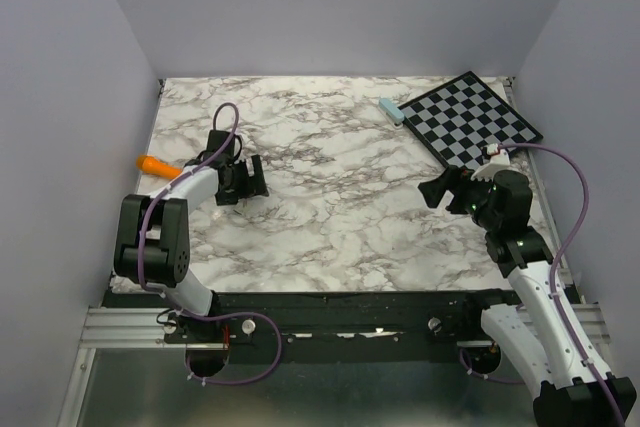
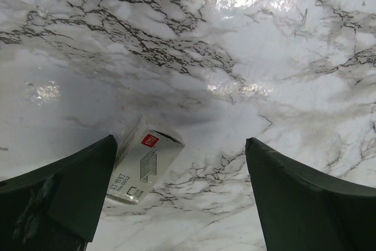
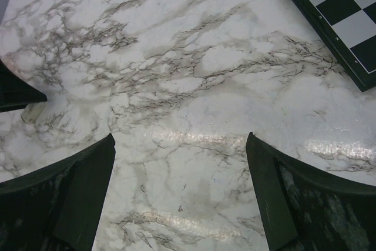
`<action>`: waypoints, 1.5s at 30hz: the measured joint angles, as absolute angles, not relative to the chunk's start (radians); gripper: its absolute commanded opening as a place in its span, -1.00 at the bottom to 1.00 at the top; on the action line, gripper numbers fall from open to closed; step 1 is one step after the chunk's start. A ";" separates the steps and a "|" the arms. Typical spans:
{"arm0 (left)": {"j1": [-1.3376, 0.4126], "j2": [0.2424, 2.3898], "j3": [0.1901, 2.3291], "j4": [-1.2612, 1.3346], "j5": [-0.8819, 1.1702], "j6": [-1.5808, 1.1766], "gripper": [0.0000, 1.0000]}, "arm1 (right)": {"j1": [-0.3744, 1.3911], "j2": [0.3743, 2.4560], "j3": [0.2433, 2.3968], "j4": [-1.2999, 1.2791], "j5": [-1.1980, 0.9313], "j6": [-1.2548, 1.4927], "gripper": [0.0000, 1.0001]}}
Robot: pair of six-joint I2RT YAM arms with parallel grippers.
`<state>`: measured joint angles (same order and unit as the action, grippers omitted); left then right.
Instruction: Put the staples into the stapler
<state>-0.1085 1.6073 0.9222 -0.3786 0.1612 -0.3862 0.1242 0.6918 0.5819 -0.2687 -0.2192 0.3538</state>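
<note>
The stapler (image 1: 390,110) is a small light blue bar lying at the back of the marble table, next to the checkerboard's left corner. A small white staples box (image 2: 144,160) with a red logo and a staple drawing lies flat under my left gripper (image 2: 181,145), close to its left finger (image 2: 76,186). No loose staples show. My left gripper (image 1: 245,179) is open and hovers low over the box. My right gripper (image 1: 445,190) is open and empty above bare marble, as the right wrist view (image 3: 179,139) shows.
A black-and-white checkerboard (image 1: 470,122) lies at the back right; its corner shows in the right wrist view (image 3: 341,16). An orange pen-like stick (image 1: 152,163) lies at the left edge beside the left arm. Grey walls enclose the table.
</note>
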 measured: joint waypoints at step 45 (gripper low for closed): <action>-0.620 1.668 0.832 0.205 0.397 -1.071 0.98 | 0.124 0.745 0.582 -0.263 -0.286 0.351 1.00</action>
